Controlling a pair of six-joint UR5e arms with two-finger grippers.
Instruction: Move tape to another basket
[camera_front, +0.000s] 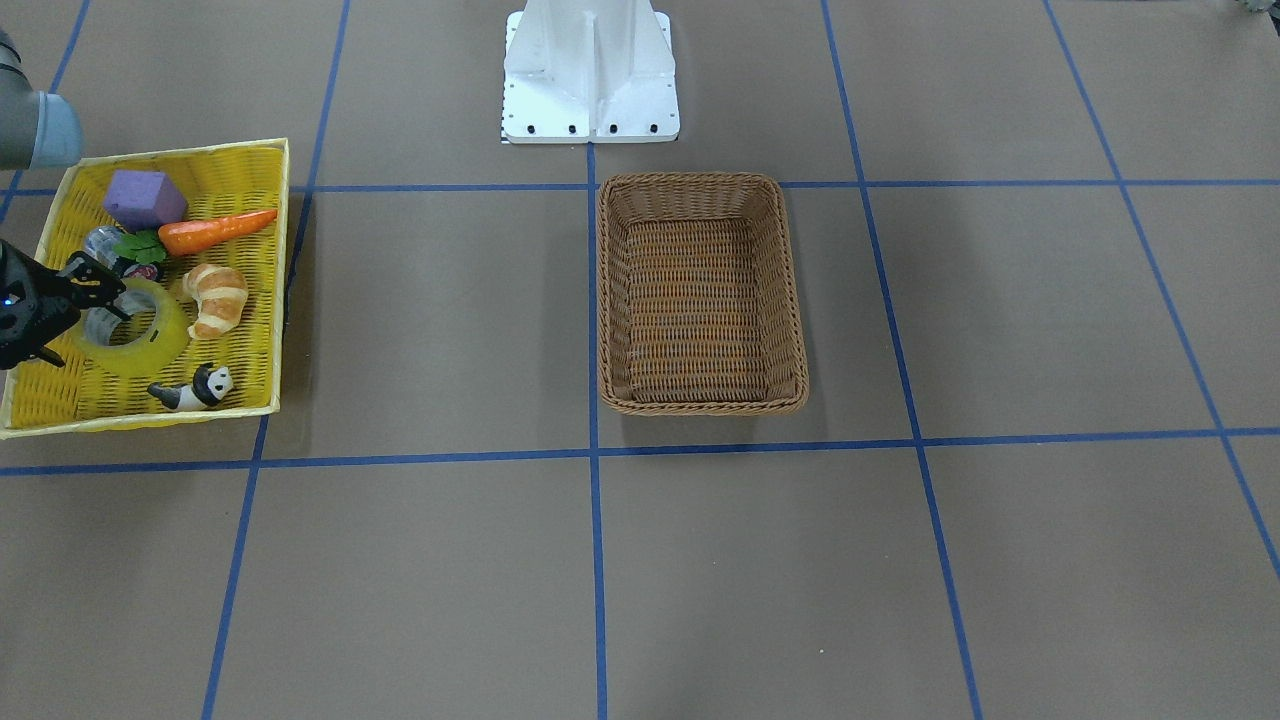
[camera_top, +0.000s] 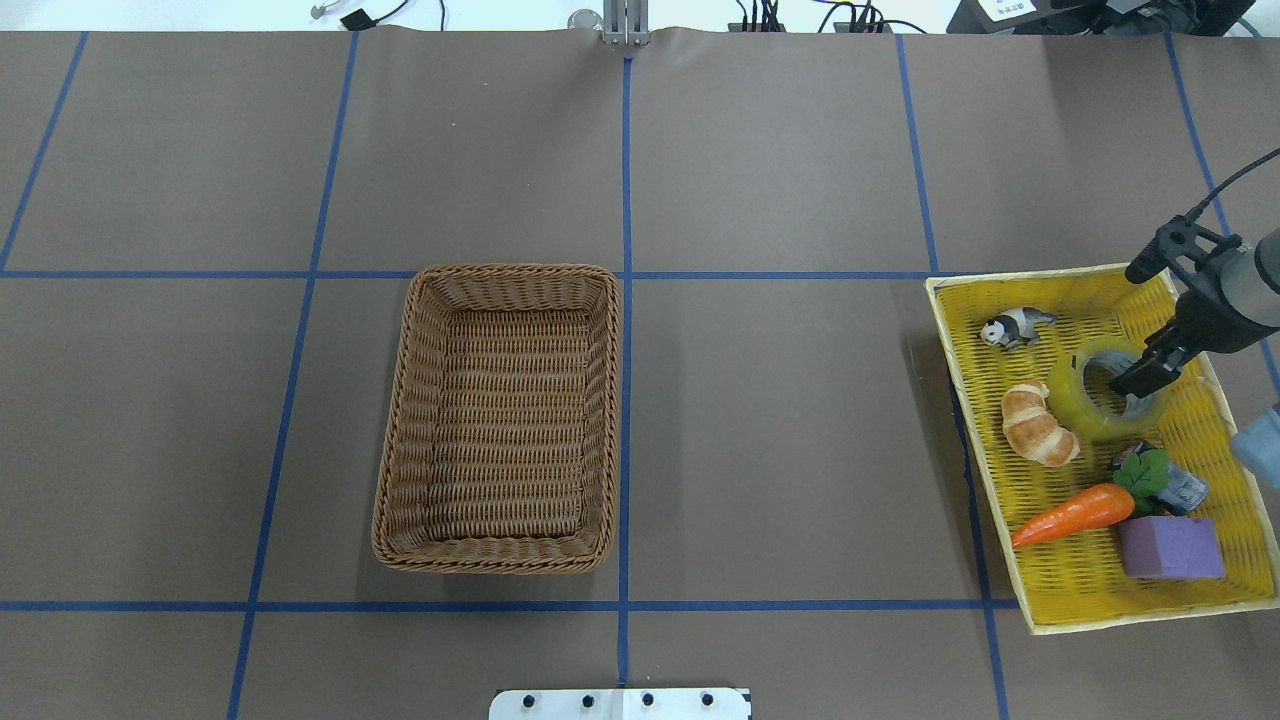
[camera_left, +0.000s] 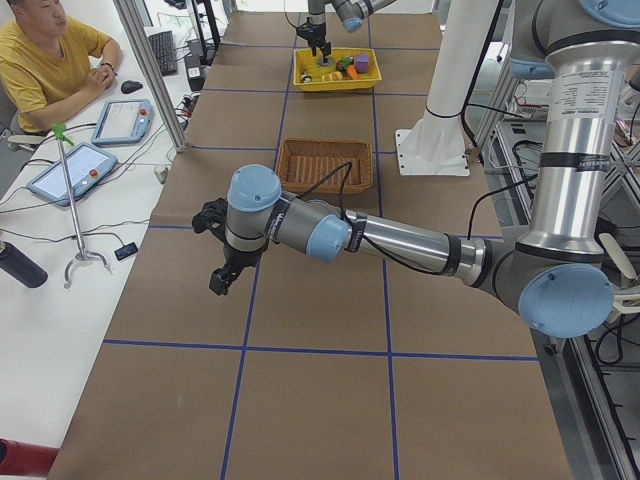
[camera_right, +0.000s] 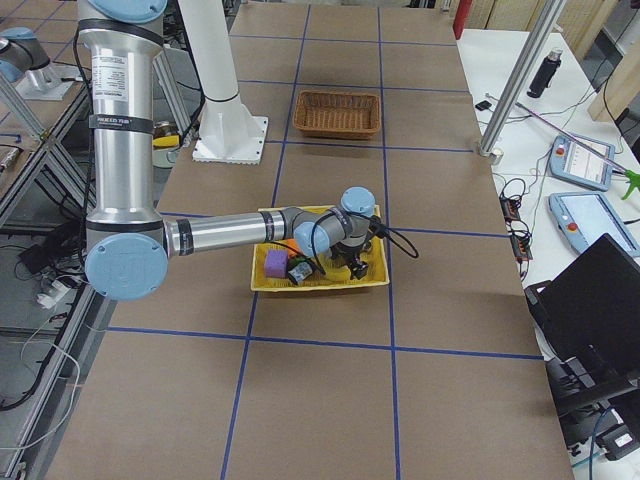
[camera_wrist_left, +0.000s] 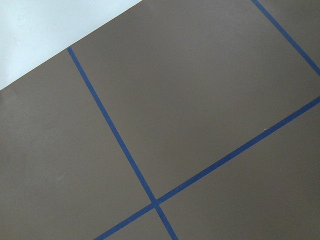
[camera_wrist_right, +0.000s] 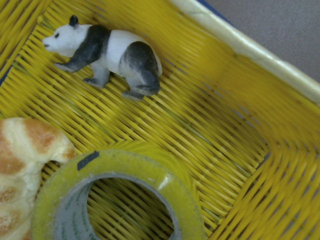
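The tape (camera_top: 1075, 400) lies flat in the shallow yellow tray (camera_top: 1080, 585), just beside a croissant (camera_top: 1038, 425). A toy panda (camera_top: 1012, 327), carrot (camera_top: 1075, 512), dark can (camera_top: 1182, 490) and purple block (camera_top: 1170, 547) lie round about. The right gripper (camera_top: 1138, 383) stands over the roll, jaws apart, one finger in the core. The brown wicker basket (camera_top: 430, 400) sits well apart on the table (camera_top: 800, 450). Farther off hangs the left gripper (camera_left: 212, 250); I can't tell its jaws.
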